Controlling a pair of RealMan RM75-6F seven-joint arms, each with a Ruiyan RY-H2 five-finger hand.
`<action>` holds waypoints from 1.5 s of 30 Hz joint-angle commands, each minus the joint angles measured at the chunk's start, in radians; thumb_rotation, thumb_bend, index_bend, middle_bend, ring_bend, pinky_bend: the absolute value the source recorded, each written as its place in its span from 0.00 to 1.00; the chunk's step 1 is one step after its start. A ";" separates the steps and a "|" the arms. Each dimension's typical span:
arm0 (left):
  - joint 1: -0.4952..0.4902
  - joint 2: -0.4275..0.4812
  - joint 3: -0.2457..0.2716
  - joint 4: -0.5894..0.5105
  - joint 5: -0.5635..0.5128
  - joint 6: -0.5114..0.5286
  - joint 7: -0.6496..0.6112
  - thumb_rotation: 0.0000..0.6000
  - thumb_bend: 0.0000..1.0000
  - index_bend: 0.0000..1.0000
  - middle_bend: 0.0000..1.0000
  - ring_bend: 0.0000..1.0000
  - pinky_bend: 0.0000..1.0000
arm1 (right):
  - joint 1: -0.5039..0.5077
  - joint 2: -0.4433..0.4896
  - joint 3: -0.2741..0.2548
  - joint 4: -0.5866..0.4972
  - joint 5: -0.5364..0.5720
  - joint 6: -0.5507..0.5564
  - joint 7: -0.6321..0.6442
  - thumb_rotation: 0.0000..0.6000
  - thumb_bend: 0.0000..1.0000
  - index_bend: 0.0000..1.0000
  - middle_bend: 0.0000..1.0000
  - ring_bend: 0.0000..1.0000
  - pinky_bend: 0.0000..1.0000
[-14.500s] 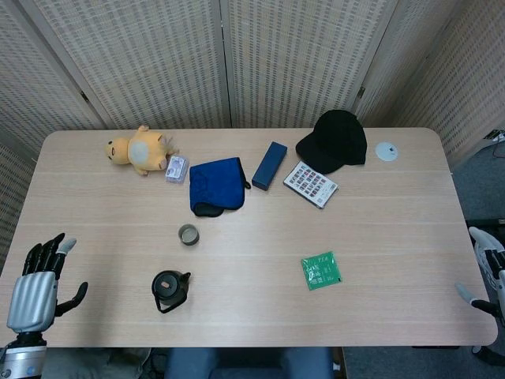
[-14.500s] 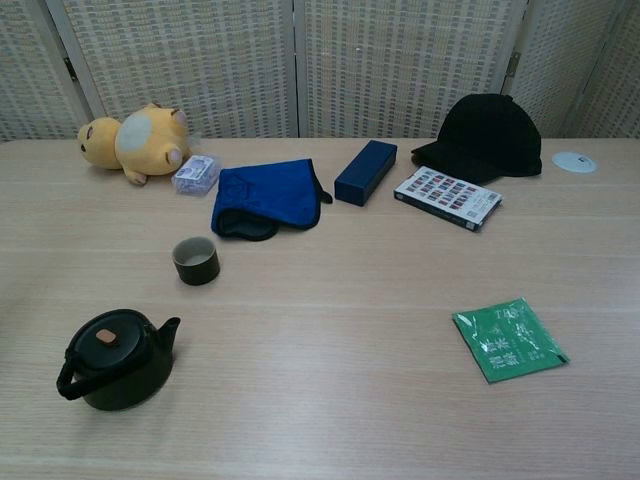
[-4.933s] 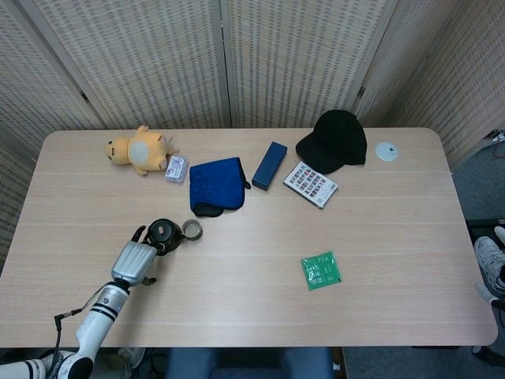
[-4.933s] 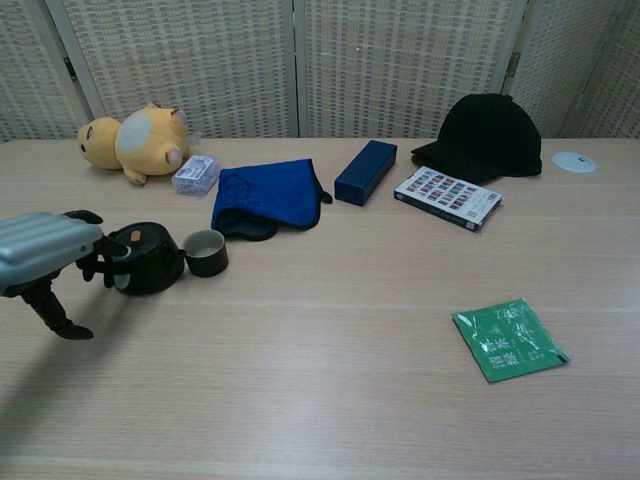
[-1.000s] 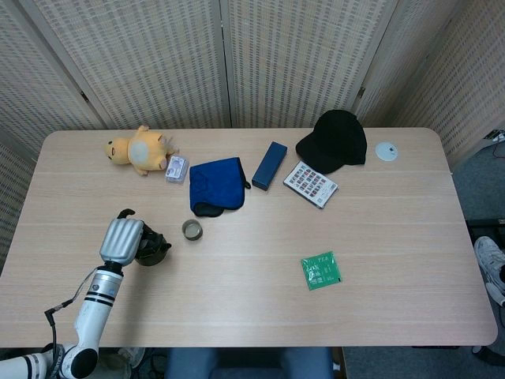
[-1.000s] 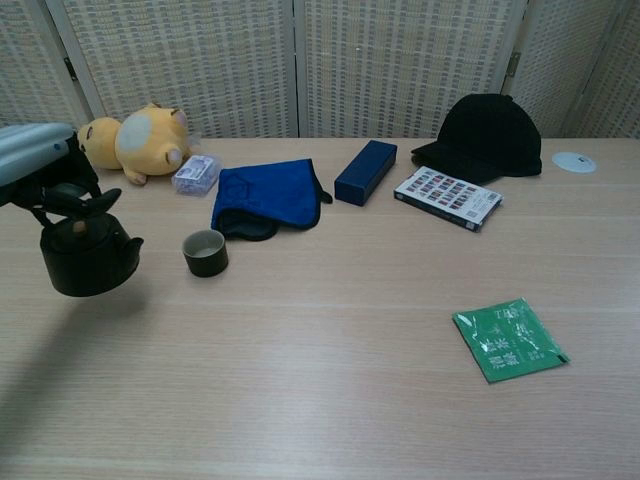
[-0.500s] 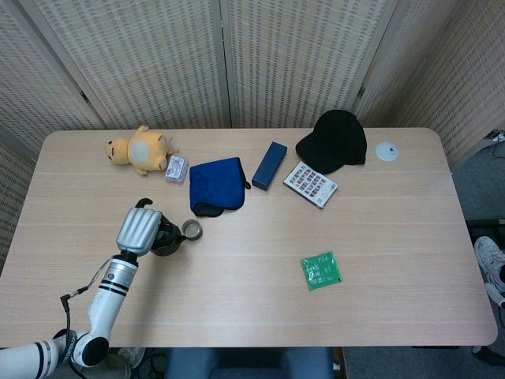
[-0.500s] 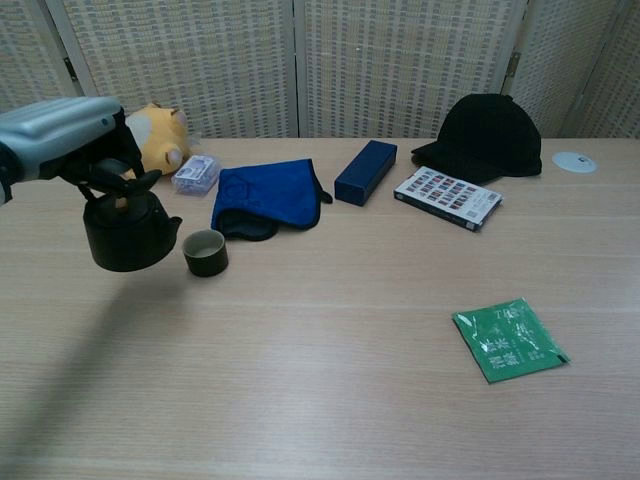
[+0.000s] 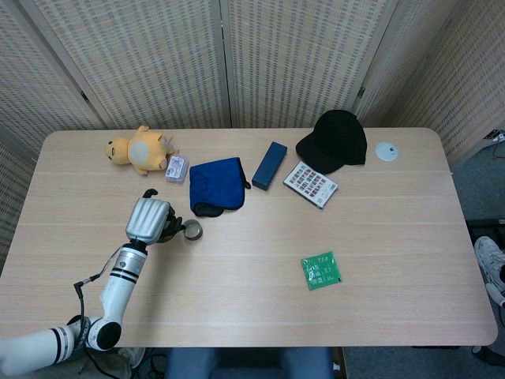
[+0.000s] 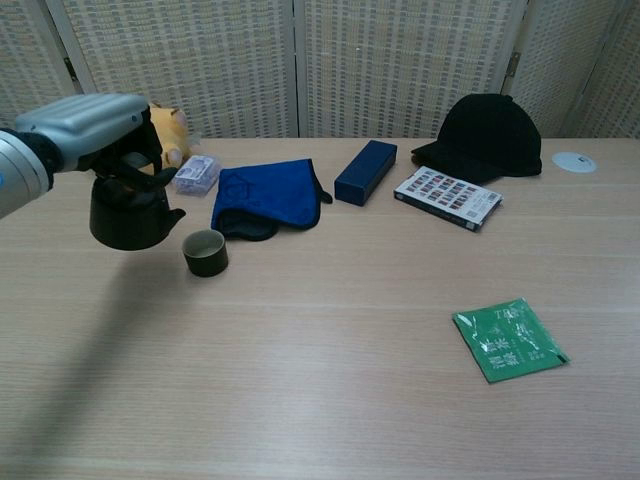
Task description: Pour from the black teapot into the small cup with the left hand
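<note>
My left hand (image 9: 149, 219) (image 10: 95, 128) holds the black teapot (image 10: 132, 213) by its top handle, lifted clear of the table. The pot hangs just left of and above the small dark cup (image 10: 204, 252) (image 9: 190, 230), its spout pointing toward the cup's rim. In the head view the hand covers most of the teapot (image 9: 169, 232), only a dark edge showing beside the cup. The cup stands upright on the table in front of the blue cloth. My right hand is in neither view.
Behind the cup lie a blue cloth (image 10: 265, 196), a yellow plush toy (image 9: 138, 149), a small packet (image 10: 196, 172), a navy box (image 10: 365, 171), a card pack (image 10: 447, 197) and a black cap (image 10: 487, 134). A green sachet (image 10: 508, 338) lies front right. A white disc (image 9: 386, 151) sits far right.
My left hand has carried the teapot slightly to the right and higher over the last second, keeping it just beside the cup.
</note>
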 commanded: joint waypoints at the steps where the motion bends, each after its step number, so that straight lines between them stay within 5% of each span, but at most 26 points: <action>1: -0.006 -0.009 0.004 0.013 0.003 0.001 0.007 0.84 0.44 1.00 1.00 0.94 0.23 | 0.000 0.001 0.000 -0.001 0.000 0.000 -0.001 1.00 0.14 0.11 0.16 0.07 0.10; 45: -0.068 -0.131 0.042 0.158 0.042 0.039 0.178 0.88 0.44 1.00 1.00 0.94 0.23 | -0.018 -0.004 0.000 0.023 0.013 0.006 0.024 1.00 0.14 0.11 0.16 0.07 0.10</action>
